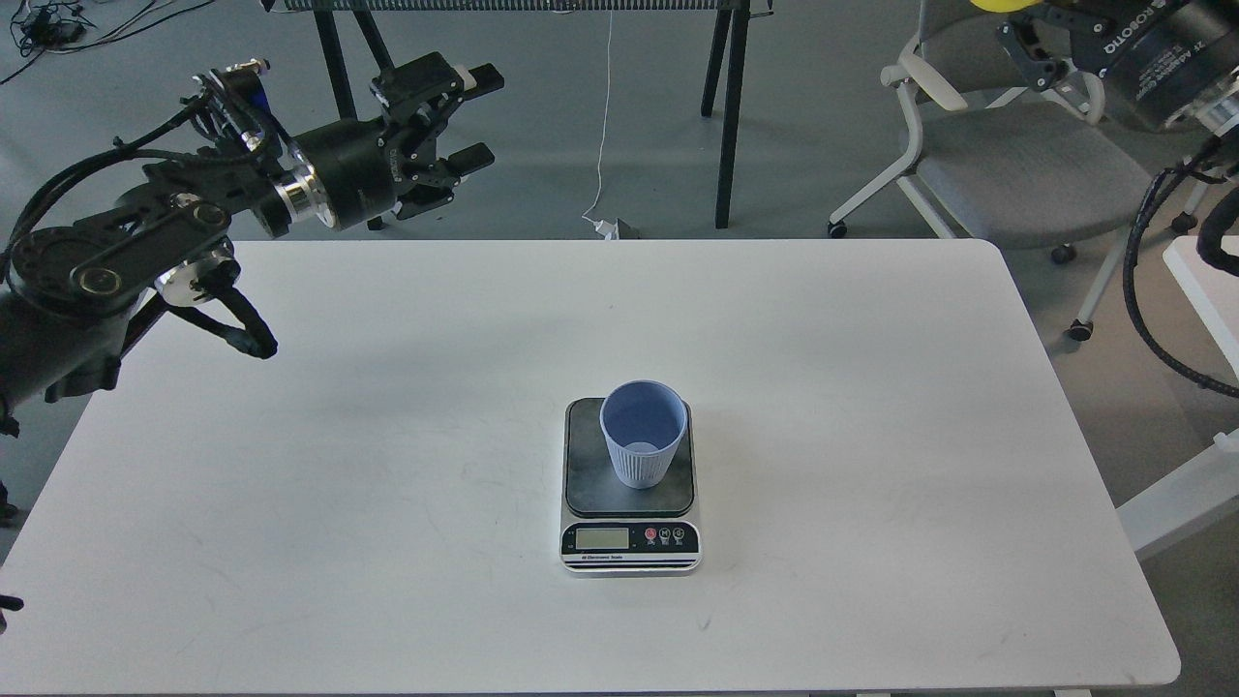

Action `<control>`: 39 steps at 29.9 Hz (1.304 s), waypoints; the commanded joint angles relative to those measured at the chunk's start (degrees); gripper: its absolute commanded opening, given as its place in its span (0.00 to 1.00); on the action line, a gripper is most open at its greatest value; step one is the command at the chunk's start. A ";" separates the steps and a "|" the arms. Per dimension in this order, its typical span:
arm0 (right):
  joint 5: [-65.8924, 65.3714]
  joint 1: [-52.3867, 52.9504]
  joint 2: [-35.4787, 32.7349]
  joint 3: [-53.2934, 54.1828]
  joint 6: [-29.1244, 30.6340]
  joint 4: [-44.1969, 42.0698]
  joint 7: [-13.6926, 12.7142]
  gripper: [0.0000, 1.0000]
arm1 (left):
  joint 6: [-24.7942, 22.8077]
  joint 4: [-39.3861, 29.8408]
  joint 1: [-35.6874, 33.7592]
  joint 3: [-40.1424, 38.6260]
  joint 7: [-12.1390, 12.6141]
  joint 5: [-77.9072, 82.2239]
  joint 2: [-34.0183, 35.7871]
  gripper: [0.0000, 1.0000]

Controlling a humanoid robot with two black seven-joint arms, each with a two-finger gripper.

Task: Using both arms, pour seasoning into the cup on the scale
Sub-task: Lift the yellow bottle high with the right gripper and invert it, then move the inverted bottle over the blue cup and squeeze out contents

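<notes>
- The light blue cup (643, 433) stands upright on the scale (629, 484), on the white table (387, 436).
- The left gripper (481, 116) hangs far left, fingers apart, holding nothing.
- The right gripper (1050, 48) sits at the far right corner, with something yellow (989, 5) at the frame's edge.

One cup (643, 433) stood on one scale (629, 503), the pair resting on a single tabletop (339, 465). Two pincers showed, left (479, 116) and right (1041, 44). One chair (1016, 165) stood behind.
</notes>
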 commanded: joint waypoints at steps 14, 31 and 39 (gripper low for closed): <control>-38.81 19.78 9.96 -20.91 -0.01 0.73 0.47 0.05 | 0.00 0.08 1.49 -0.10 0.00 0.04 -0.61 1.00; -49.63 21.63 18.32 -31.03 -3.13 -0.76 0.47 0.05 | 0.00 0.08 2.46 -0.10 0.00 0.04 0.10 1.00; -49.63 21.02 23.24 -32.26 -4.46 -4.10 0.65 0.05 | 0.00 0.08 2.55 -0.10 0.00 0.04 -0.08 1.00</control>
